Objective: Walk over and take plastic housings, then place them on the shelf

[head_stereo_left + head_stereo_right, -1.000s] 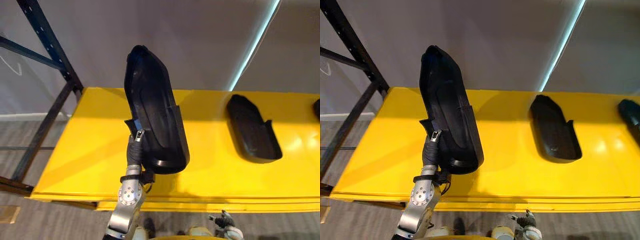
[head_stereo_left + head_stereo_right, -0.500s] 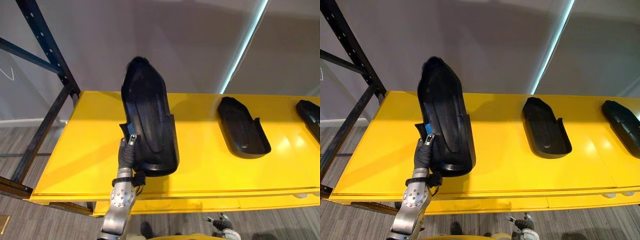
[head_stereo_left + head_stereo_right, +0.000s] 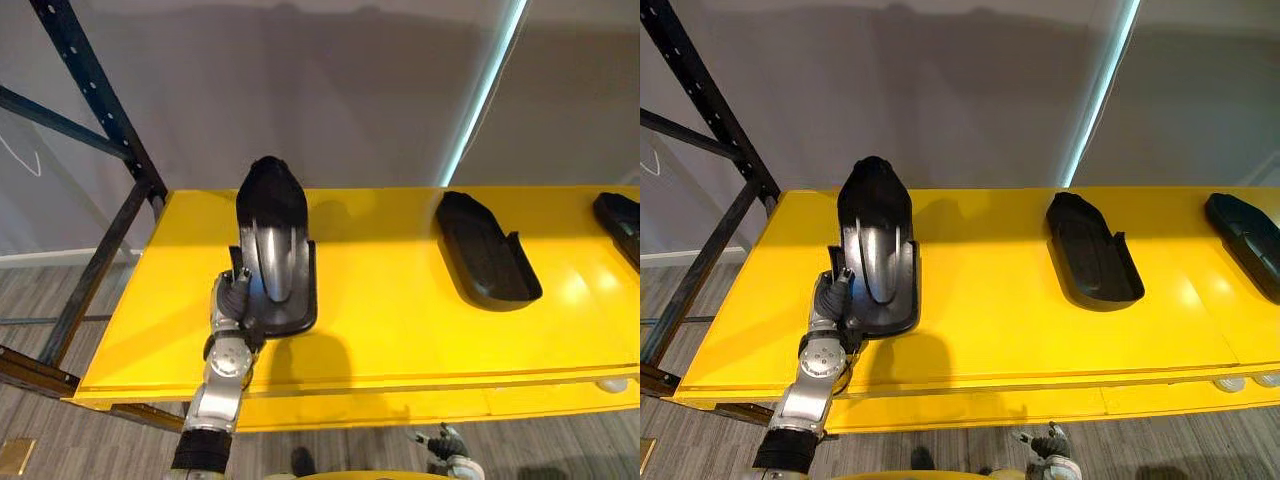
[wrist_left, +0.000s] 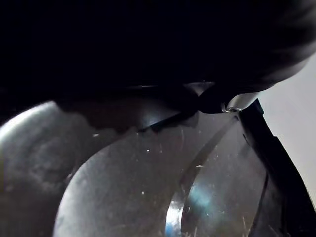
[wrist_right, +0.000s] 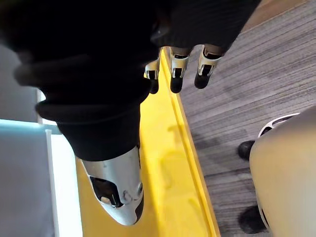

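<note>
The right hand (image 5: 177,69) hangs nearest, below the front edge of the yellow shelf (image 3: 400,330). Its fingers are loosely extended and nothing is held in them.

Just past that front edge, towards the shelf's left end, the left hand (image 3: 233,300) is closed on the left side wall of a black plastic housing (image 3: 272,240), at its wide near end. A finger is seen hooked over the wall's rim. The housing lies lengthwise from front to back, hollow side up, with its rounded nose towards the back edge. Its near end appears to be on the shelf, though full contact cannot be confirmed.

Further right, near the middle of the shelf, a second housing (image 3: 487,255) lies flat. A third housing (image 3: 1245,235) is seen at the right end, well apart from the others.

A dark rack upright (image 3: 95,95) rises at the back left corner, with a grey wall (image 3: 330,90) behind.

The housing is judged to be a light, stiff moulded shell, glossy and probably slippery. It is best taken by a raised side wall near the wide end, although its length may make it swing in a one-sided grip.
</note>
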You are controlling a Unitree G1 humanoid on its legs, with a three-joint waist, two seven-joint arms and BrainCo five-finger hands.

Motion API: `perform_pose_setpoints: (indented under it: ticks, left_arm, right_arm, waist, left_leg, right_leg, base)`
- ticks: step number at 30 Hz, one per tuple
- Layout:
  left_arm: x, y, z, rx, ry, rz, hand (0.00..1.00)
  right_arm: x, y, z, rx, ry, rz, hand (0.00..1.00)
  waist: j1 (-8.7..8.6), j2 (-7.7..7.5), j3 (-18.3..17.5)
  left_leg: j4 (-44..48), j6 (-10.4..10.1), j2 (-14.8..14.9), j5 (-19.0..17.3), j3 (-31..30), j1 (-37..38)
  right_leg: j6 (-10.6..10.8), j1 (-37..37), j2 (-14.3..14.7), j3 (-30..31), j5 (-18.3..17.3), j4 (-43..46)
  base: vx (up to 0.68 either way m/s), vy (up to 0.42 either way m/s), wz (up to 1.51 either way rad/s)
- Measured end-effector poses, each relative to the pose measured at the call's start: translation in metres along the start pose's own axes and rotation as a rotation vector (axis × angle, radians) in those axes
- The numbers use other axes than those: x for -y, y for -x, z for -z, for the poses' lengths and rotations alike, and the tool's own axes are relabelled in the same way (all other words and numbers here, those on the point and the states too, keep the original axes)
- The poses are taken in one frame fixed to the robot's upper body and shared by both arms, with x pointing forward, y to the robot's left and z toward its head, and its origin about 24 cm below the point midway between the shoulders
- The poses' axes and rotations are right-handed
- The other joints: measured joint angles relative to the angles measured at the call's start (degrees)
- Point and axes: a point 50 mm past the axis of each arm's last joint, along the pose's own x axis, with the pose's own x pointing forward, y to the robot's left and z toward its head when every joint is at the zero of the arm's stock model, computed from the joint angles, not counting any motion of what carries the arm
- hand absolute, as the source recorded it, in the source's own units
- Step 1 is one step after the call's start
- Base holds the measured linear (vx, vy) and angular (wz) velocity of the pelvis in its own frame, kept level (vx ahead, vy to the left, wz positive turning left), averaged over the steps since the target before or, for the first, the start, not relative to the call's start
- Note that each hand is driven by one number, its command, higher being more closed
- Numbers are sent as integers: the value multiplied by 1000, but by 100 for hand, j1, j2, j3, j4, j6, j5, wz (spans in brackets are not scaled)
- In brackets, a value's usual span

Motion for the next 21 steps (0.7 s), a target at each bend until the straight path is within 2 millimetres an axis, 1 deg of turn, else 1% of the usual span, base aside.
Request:
perform_pose_setpoints:
  ticks: [3, 7, 10, 15, 21]
  left_arm:
    - [-4, -6, 5, -28, -37, -34, 0]
    - [-4, -14, 2, -36, -35, -62, 0]
    - [-7, -17, 6, -57, -34, -87, 0]
    - [-7, -16, 7, -77, -2, -112, 0]
    - [-3, -11, 4, -92, 115, -138, 0]
  right_arm:
    - [-1, 0, -1, 1, 4, -3, 0]
    - [-2, -1, -1, 0, 8, -6, 0]
    - [-3, -1, -3, 2, 11, -9, 0]
    - [-4, -1, -3, -9, 10, -15, 0]
    - [-7, -1, -3, -10, 8, -29, 0]
  waist:
    - [-27, 1, 0]
    - [-33, 1, 0]
    - [-81, -2, 2]
    - [-110, -15, 11]
    - [-105, -76, 62]
  left_leg:
    - [0, 28, 1, 18, 85, 5]
    - [-1, 28, 10, 18, 98, 7]
    - [-2, 26, 30, 19, 112, 7]
    - [-3, 26, 51, 18, 170, 35]
    - [-6, -10, 45, -12, 200, 109]
  right_leg:
    - [-7, -1, 12, 104, 37, -66]
    - [-36, 32, 33, 122, 85, -147]
    - [-49, 32, 55, 144, 97, -163]
    - [-55, 38, 72, 210, 120, -173]
    - [-29, 115, 64, 251, 139, -218]
  base:
    - [58, 1, -16]
    - [40, -13, -5]
    - [-2, -16, -6]
    - [-16, -4, -7]
    - [-10, 7, -2]
